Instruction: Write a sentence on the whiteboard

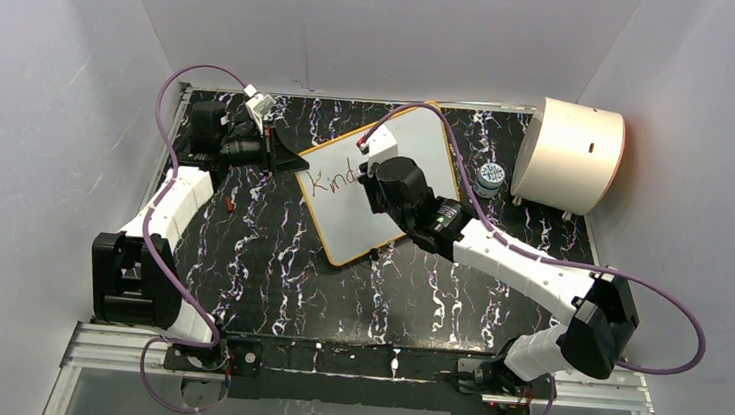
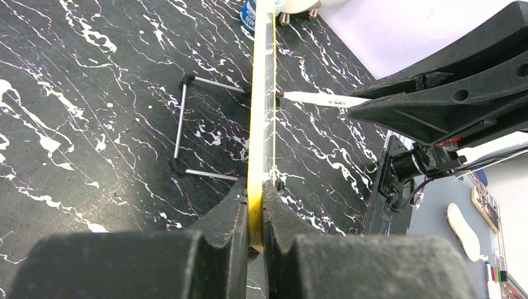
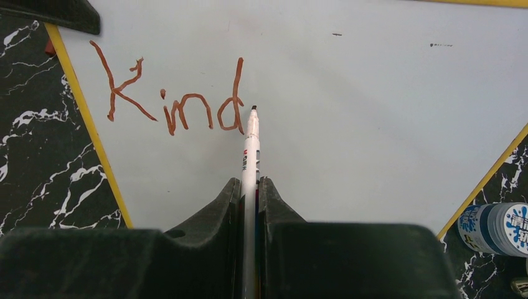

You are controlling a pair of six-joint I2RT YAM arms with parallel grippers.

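The whiteboard [image 1: 342, 220], white with a thin orange-yellow rim, is held up tilted by my left gripper over the black marbled mat. My left gripper [image 1: 299, 164] is shut on its left edge; in the left wrist view the jaws [image 2: 255, 205] clamp the yellow rim [image 2: 261, 93] seen edge-on. My right gripper [image 1: 371, 183] is shut on a white marker [image 3: 251, 149], whose tip rests on the board [image 3: 373, 112] just right of the "d". The sentence [image 3: 174, 93] reads "Kind" in dark red lettering; it also shows in the top view [image 1: 331, 179].
A cream half-cylinder drum [image 1: 571, 155] stands at the back right. A small blue-labelled jar [image 1: 489, 178] sits between it and the board, also in the right wrist view [image 3: 495, 227]. The board's wire stand [image 2: 187, 124] rests on the mat behind it. Grey walls enclose the mat.
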